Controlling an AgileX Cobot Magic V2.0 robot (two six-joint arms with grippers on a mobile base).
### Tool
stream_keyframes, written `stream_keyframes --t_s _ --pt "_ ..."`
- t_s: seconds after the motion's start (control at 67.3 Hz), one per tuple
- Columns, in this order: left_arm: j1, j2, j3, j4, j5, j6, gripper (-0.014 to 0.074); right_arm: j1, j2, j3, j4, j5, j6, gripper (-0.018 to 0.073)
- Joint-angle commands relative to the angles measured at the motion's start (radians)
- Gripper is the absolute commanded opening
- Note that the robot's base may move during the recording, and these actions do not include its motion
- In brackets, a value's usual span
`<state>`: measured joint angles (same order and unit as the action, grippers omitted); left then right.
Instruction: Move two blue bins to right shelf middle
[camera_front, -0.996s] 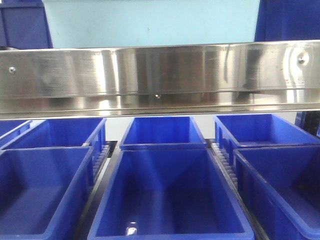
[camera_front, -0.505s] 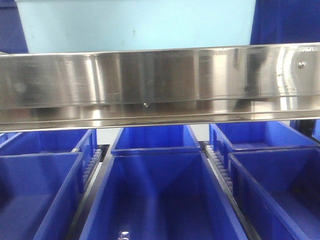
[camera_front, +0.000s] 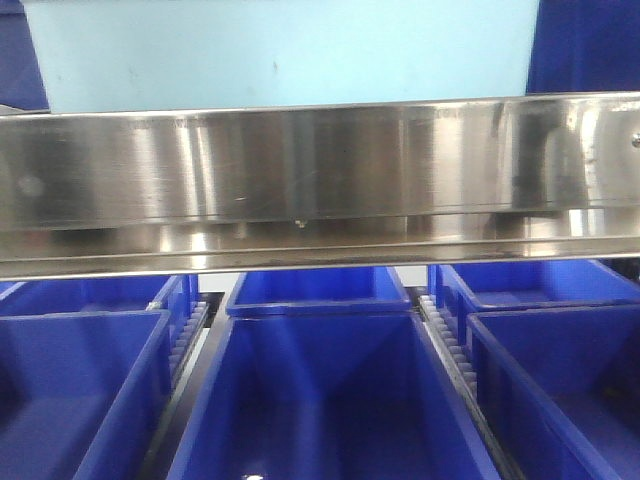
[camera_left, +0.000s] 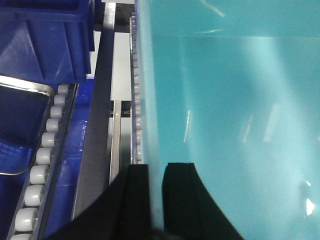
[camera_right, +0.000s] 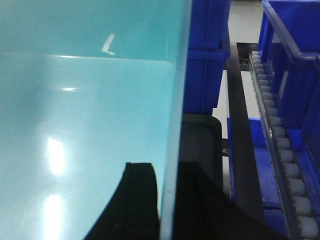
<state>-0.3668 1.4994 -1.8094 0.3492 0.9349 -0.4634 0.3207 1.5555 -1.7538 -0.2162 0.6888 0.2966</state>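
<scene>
Cyan bin (camera_left: 235, 100) walls pinched between left jaws and right jaws.

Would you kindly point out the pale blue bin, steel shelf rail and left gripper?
pale blue bin (camera_front: 280, 55): front view, its front wall.
steel shelf rail (camera_front: 320, 160): front view, its brushed face.
left gripper (camera_left: 156, 175): left wrist view, between its fingertips.

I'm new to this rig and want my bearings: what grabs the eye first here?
A broad steel rail crosses the front view, with a pale bin above it and dark blue crates in rows below. In the wrist views the left gripper and right gripper each have jaws astride a wall of that bin.
</scene>
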Motion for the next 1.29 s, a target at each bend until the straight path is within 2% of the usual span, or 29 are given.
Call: stream_keyframes --t_s 0.0,1.278 --pt "0.0 -0.016 -0.011 0.002 -0.043 0.006 -0.0111 -0.003 -0.008 -0.012 -0.031 -0.046 -0.016 -0.0158" --pt "0.0 -0.016 -0.011 0.024 -0.043 0.006 -0.0111 -0.003 -0.008 -0.012 -0.031 -0.046 -0.016 -0.0158"
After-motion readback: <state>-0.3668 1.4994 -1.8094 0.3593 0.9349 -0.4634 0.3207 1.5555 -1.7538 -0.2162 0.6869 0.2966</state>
